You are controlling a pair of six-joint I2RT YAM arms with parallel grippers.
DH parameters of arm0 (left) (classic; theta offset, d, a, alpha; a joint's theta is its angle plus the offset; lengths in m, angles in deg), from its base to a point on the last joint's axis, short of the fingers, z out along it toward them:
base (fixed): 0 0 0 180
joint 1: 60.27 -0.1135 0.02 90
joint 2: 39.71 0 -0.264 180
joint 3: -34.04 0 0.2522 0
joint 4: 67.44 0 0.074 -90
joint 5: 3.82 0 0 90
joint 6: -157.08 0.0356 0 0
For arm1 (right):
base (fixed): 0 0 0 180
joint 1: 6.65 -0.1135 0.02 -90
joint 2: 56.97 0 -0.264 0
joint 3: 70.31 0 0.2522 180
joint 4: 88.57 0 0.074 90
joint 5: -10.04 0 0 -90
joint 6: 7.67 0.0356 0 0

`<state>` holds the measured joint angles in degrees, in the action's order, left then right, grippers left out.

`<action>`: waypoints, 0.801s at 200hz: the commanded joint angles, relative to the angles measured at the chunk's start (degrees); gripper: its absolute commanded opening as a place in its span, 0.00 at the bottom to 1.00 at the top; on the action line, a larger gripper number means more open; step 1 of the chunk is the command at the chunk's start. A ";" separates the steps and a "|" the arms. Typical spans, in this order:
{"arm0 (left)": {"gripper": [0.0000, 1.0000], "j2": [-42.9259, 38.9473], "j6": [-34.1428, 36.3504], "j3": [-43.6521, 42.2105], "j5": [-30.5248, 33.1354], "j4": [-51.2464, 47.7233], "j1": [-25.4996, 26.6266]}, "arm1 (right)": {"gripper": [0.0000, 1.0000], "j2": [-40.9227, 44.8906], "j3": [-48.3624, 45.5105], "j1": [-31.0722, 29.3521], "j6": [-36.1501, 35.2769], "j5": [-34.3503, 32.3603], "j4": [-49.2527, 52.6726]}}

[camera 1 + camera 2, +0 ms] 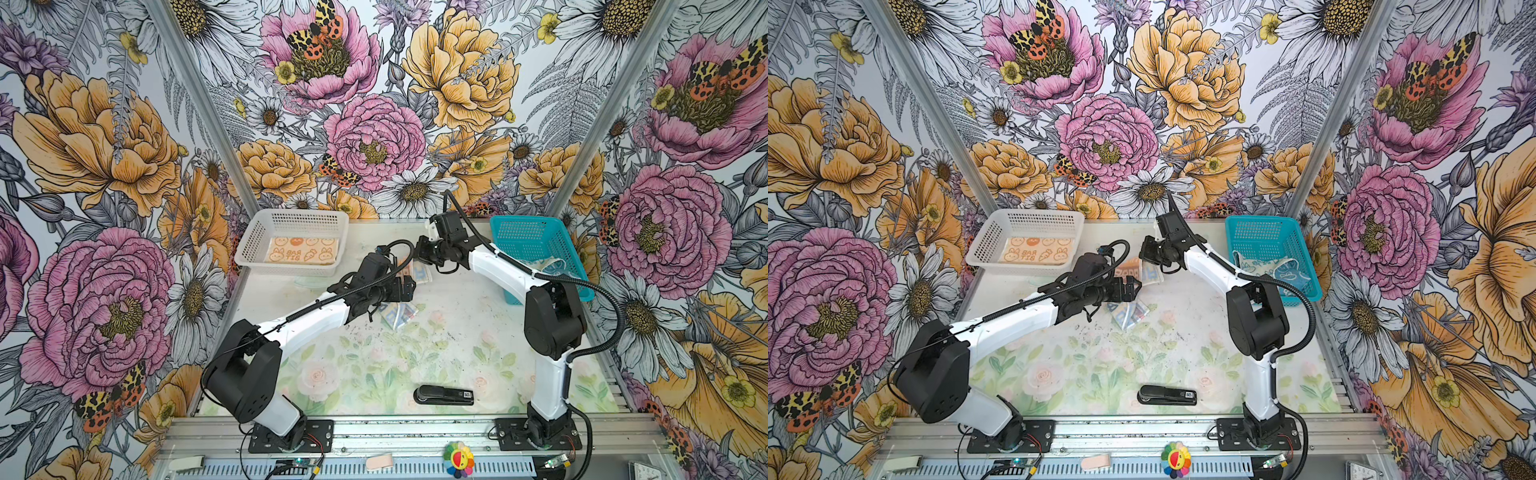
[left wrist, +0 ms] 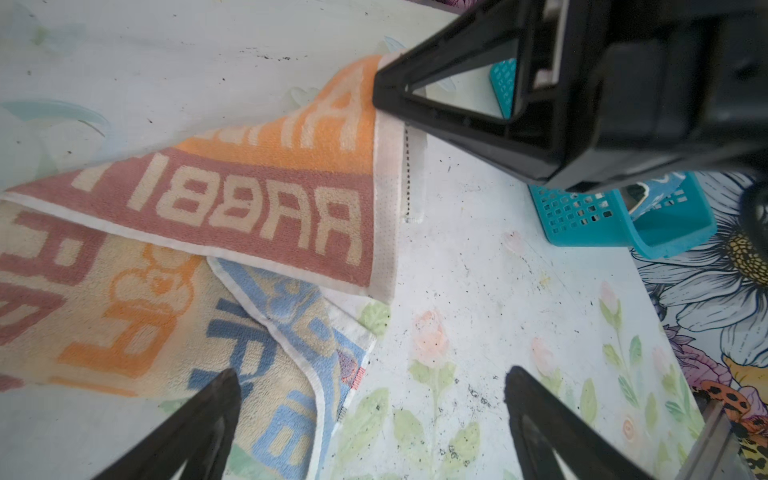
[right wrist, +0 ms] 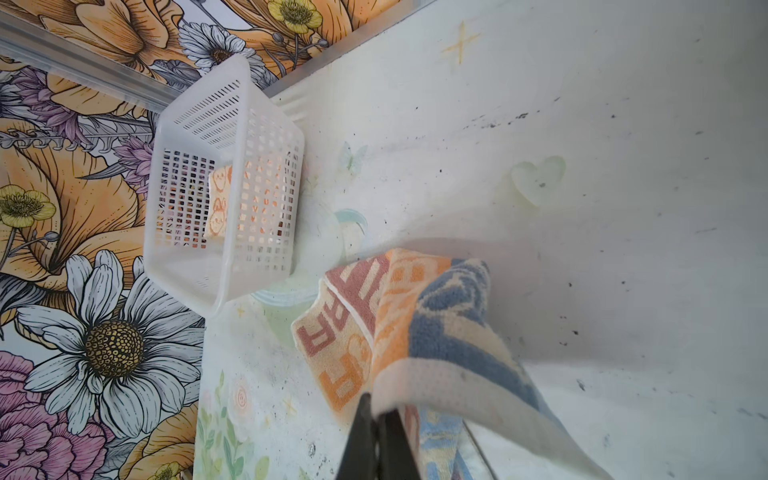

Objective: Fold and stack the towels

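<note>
Left fingers (image 2: 199,424) spread wide, empty, hovering over the striped RABBIT towel (image 2: 249,208) mid-way across the desk (image 2: 478,270). Right fingers (image 2: 440,58) clenched on its corner, held up at 12 o'clock. Loose blue end trails toward 6 o'clock, nearer the empty pair; likely their catch.

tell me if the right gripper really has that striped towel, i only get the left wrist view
Observer: Yes. In the right wrist view the right gripper is shut on the white hem of the striped towel, and the hem drapes over its fingers.
Operator: anything folded yet
Observer: One cream bunny towel lies folded flat in the white basket, at the back left in both top views.
Operator: more left to fold
Observer: A top view shows teal-blue cloth bunched up in the teal basket.
</note>
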<state>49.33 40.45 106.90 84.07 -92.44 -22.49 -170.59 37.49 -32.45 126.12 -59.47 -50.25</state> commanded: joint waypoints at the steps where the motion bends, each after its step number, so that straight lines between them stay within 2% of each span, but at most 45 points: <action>1: 0.99 2.90 1.43 2.60 3.32 5.02 1.56 | 0.00 -0.90 3.37 0.00 1.21 0.89 -0.56; 36: 0.99 6.19 2.51 3.91 9.53 6.41 3.48 | 0.00 -1.40 4.49 0.03 1.86 1.70 -0.55; 65: 0.88 7.47 2.25 4.17 16.19 6.97 3.64 | 0.00 -1.33 4.49 0.01 1.93 1.91 -0.51; 97: 0.81 9.01 2.24 4.78 18.50 7.73 3.31 | 0.00 -1.36 4.63 -0.04 1.92 2.27 -0.51; 125: 0.70 10.57 2.09 5.50 17.35 8.34 2.53 | 0.00 -1.42 4.59 -0.08 1.92 2.33 -0.46; 160: 0.39 10.23 2.27 5.28 16.90 8.61 2.04 | 0.00 -1.51 4.40 0.04 1.81 2.30 -0.41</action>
<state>59.69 42.04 111.29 100.16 -85.56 -19.89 -171.12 40.44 -32.45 127.78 -57.59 -50.28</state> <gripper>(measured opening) 0.463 0.050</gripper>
